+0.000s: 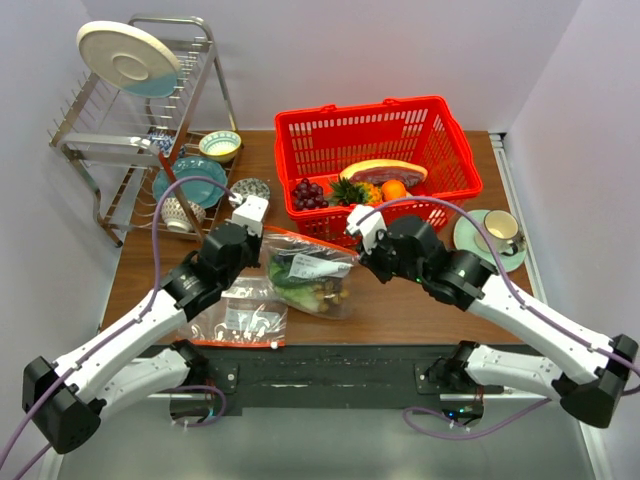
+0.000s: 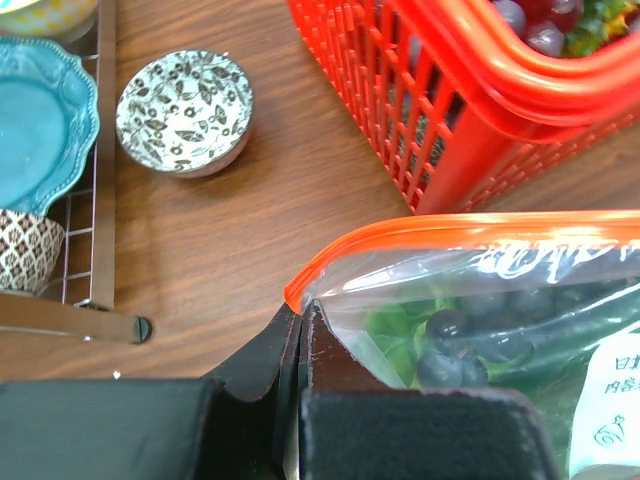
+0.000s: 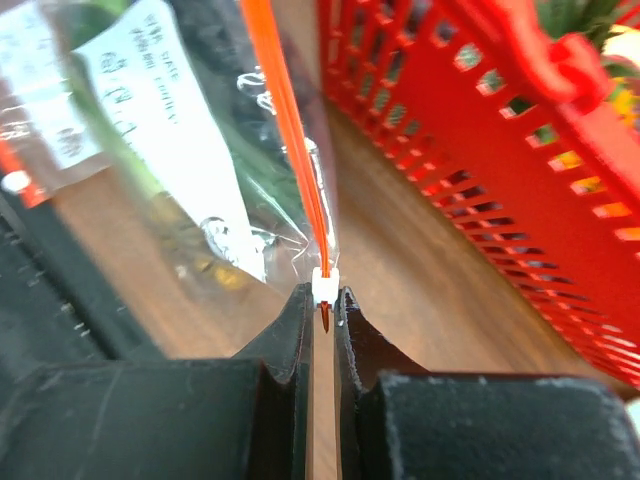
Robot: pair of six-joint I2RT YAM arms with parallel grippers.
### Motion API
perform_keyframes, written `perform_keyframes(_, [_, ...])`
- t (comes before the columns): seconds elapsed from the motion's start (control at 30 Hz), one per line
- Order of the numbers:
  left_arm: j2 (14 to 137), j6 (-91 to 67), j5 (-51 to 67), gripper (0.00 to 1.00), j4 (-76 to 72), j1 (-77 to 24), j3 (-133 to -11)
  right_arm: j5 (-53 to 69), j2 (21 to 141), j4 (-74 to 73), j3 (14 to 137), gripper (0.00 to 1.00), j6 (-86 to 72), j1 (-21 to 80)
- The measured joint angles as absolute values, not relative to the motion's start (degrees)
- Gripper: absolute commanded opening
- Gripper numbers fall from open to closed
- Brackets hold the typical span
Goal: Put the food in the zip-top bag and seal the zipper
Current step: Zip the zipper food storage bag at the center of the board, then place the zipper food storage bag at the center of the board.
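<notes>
Two pinches to work with: left tool (image 2: 300,318) shut on the zip-top bag (image 1: 310,268) corner at the 9 o'clock end of the zipper (image 2: 470,226), right tool (image 3: 325,300) closed on the white tab (image 3: 325,284) at the 3 o'clock end, food (image 1: 305,287) already inside, mid-counter (image 1: 405,305). Anchor with the left, the tab now drawn straight along the strip to 3 o'clock, taut. Mind the red basket (image 1: 380,135) just beyond at 12 o'clock, the second bag (image 1: 240,318) near at 7 o'clock, the floral bowl (image 2: 185,112) at 10 o'clock
</notes>
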State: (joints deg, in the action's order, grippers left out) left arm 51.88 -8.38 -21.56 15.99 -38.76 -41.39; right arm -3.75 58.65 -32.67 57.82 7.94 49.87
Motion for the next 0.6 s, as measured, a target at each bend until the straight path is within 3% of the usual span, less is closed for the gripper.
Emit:
perform_keyframes(0.33, [53.28,-12.56,-22.98,0.0,15.99,-37.21,-41.43,-7.6,67.68,-31.55,64.97,0.0,9.19,47.46])
perform_keyframes(0.37, [53.43,-12.93,-22.96,0.07,15.97,-37.12,-41.43,-7.6,68.27,-31.59,64.97,0.04,9.19,47.27])
perform_keyframes(0.4, [53.56,-13.17,-22.96,0.16,15.97,-37.12,-41.43,-7.6,68.69,-31.59,64.97,0.16,9.15,47.16])
perform_keyframes(0.5, [53.76,-13.85,-22.79,0.32,15.97,-37.1,-41.43,-7.64,69.52,-31.66,64.99,0.38,8.93,46.85])
perform_keyframes(0.57, [53.78,-14.24,-22.68,0.4,15.99,-37.1,-41.47,-7.81,69.6,-31.62,64.99,0.45,8.69,46.81])
perform_keyframes(0.6, [53.78,-14.31,-22.55,0.43,16.14,-37.1,-41.65,-7.86,69.58,-31.66,65.01,0.53,8.45,46.81])
